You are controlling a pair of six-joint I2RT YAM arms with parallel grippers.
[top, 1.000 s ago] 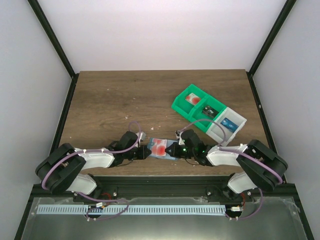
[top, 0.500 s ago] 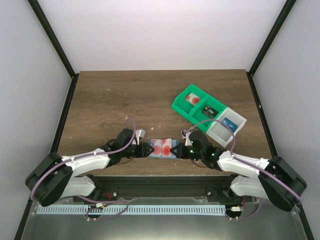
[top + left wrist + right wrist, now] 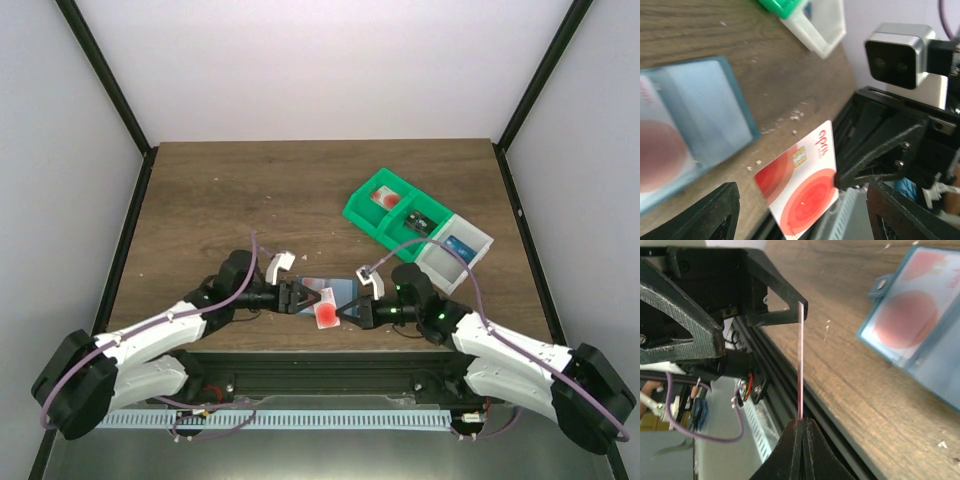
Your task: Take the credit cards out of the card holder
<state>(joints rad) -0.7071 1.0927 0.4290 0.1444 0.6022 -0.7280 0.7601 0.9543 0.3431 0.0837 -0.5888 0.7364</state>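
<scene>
The teal-blue card holder (image 3: 333, 289) lies open on the table near the front edge, and a red-marked card (image 3: 905, 320) shows in its pocket. My right gripper (image 3: 345, 311) is shut on the edge of one credit card (image 3: 326, 316), holding it up just in front of the holder. In the right wrist view this card (image 3: 800, 365) is seen edge-on above my fingertips (image 3: 801, 424). My left gripper (image 3: 297, 298) is open, and the card (image 3: 800, 192) stands loose between its fingers (image 3: 720, 210). In the left wrist view the holder (image 3: 705, 115) is at left.
A green-and-white row of compartment bins (image 3: 415, 228) holding small items stands at the back right; its white end (image 3: 822, 27) shows in the left wrist view. The table's front edge and black frame rail (image 3: 790, 390) run just below the held card. Crumbs dot the wood.
My left gripper has opened and let go of the card holder. The right gripper keeps the card and has drawn it off the holder toward the table's front edge.
</scene>
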